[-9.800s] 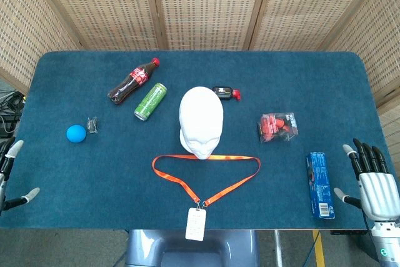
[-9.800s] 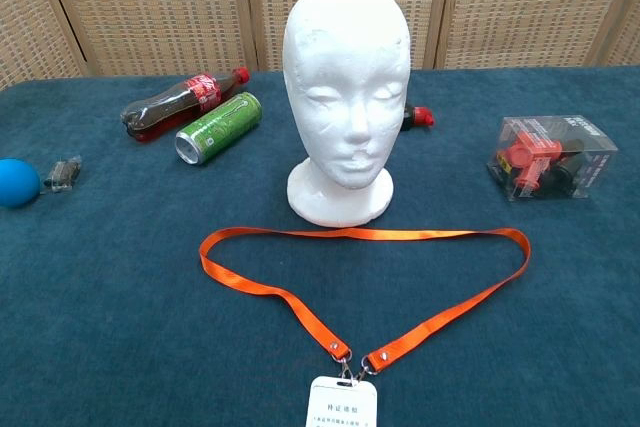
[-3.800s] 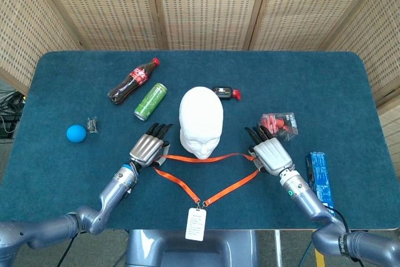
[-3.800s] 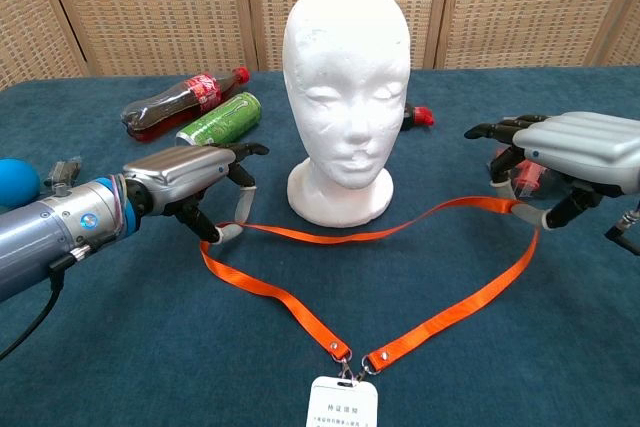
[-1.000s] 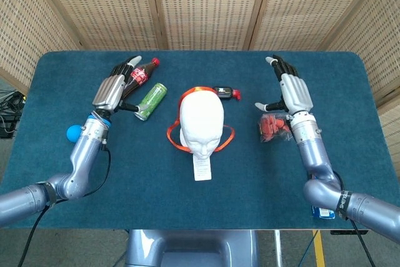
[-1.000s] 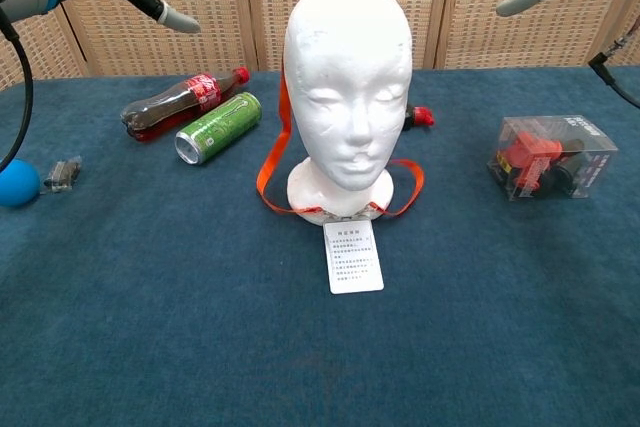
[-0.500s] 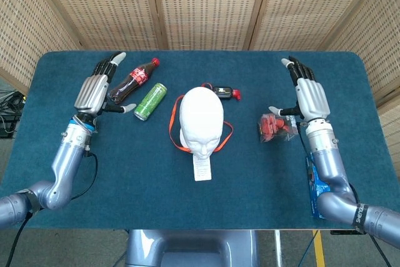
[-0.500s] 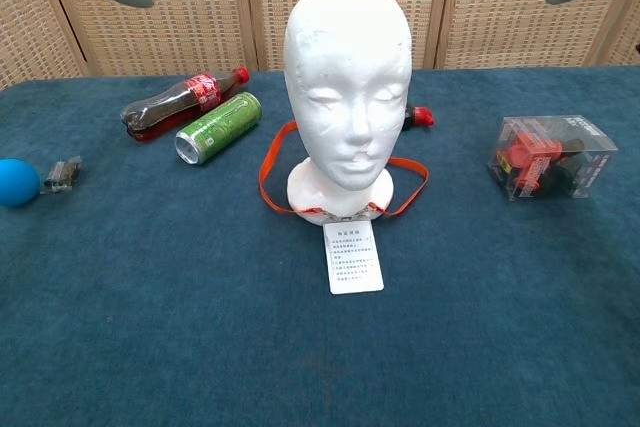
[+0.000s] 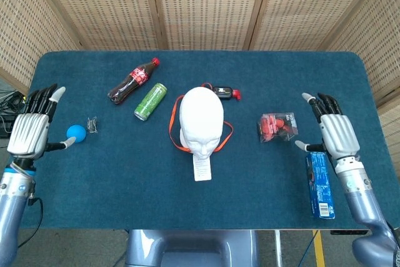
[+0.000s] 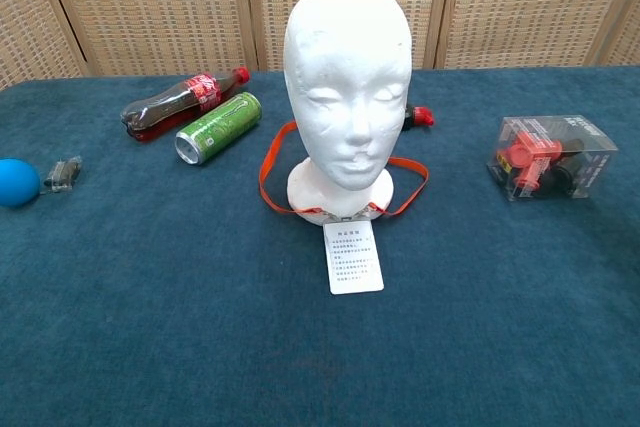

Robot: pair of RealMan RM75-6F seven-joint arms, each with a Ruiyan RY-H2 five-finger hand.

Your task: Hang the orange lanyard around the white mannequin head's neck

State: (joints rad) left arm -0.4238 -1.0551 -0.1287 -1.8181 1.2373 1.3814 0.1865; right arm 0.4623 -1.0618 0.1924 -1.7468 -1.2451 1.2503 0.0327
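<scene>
The orange fabric lanyard [image 10: 275, 152] loops around the neck of the upright white foam mannequin head [image 10: 347, 77], its white card [image 10: 353, 256] lying flat in front, long axis pointing toward the table's near edge. The left hand [image 9: 29, 130] and right hand [image 9: 335, 132] hover at the table's sides, fingers spread, holding nothing.

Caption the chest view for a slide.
Orange lanyard looped around the white mannequin head, its badge flat on the blue table.
</scene>
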